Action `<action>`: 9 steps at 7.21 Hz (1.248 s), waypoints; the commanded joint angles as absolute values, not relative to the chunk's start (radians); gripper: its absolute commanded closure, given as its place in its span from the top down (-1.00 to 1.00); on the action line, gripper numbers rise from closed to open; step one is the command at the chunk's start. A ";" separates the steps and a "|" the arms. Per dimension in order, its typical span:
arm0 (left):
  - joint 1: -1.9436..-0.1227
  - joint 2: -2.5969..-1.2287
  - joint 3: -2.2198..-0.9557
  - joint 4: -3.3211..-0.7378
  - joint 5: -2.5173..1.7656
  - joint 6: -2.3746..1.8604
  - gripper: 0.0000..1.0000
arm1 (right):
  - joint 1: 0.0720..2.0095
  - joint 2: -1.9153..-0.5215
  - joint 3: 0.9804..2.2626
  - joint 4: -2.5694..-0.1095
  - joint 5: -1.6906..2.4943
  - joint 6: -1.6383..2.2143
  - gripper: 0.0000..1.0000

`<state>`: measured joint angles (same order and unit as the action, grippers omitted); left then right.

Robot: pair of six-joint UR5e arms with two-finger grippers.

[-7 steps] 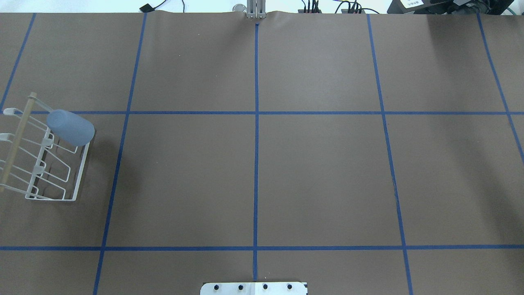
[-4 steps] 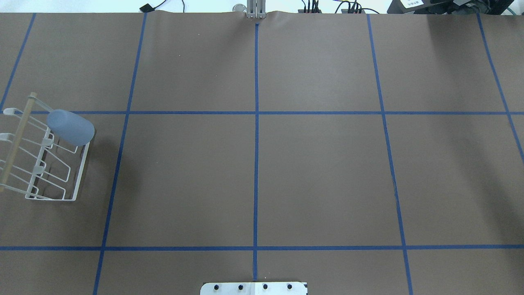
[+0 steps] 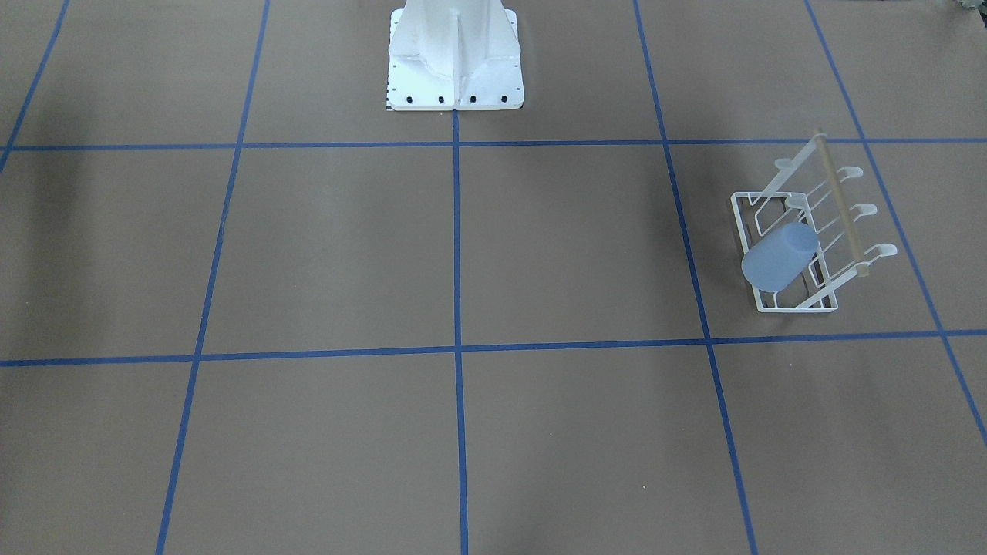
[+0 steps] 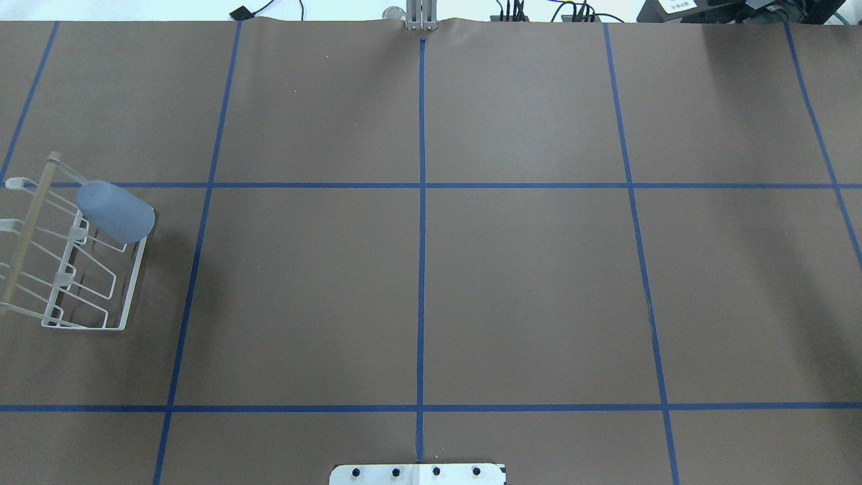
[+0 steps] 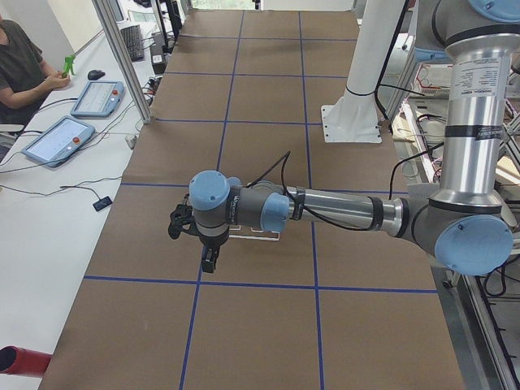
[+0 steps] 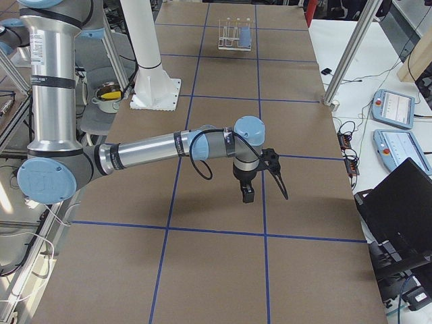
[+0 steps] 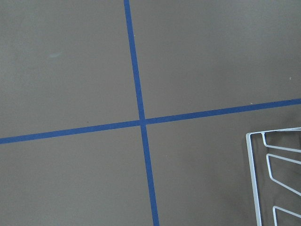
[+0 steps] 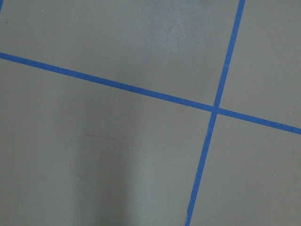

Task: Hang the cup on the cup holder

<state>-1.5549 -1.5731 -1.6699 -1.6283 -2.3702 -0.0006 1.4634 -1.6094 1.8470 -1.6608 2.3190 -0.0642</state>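
1. Cup point(image 4: 116, 211) is in neither hand. The left hand point(image 5: 192, 244) and right hand point(image 6: 243, 186) both hang over bare desk point(image 4: 525, 283). They show only in the side views, so I cannot tell if the fingers are apart or together.
2. Change over the last second: none to speak of. The cup sits at the same spot on the cup holder point(image 4: 30, 230), and no arm enters the overhead view.
3. Meaning: the hang looks done and the arms seem parked clear.
4. Cup pose: tilted, slid over a slanted peg at the holder's far end, rim low toward the base frame.
5. The left hand is near the holder; its wrist view catches only a corner of the frame, no cup. The right hand is well apart, with the cup at the desk's far left end.
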 commanded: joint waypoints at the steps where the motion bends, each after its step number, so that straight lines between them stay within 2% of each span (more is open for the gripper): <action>1: -1.555 -1.572 -1.660 -1.628 -2.356 -0.002 0.96 | 1.463 -1.603 1.844 -1.692 2.324 -0.069 1.00; 9: -1.555 -1.575 -1.648 -1.620 -2.333 -0.015 0.96 | 1.477 -1.631 1.798 -1.700 2.274 -0.086 1.00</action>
<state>-1.5555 -1.5725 -1.6488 -1.6223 -2.3397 -0.0148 1.4741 -1.6290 1.7926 -1.6996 2.2959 -0.0811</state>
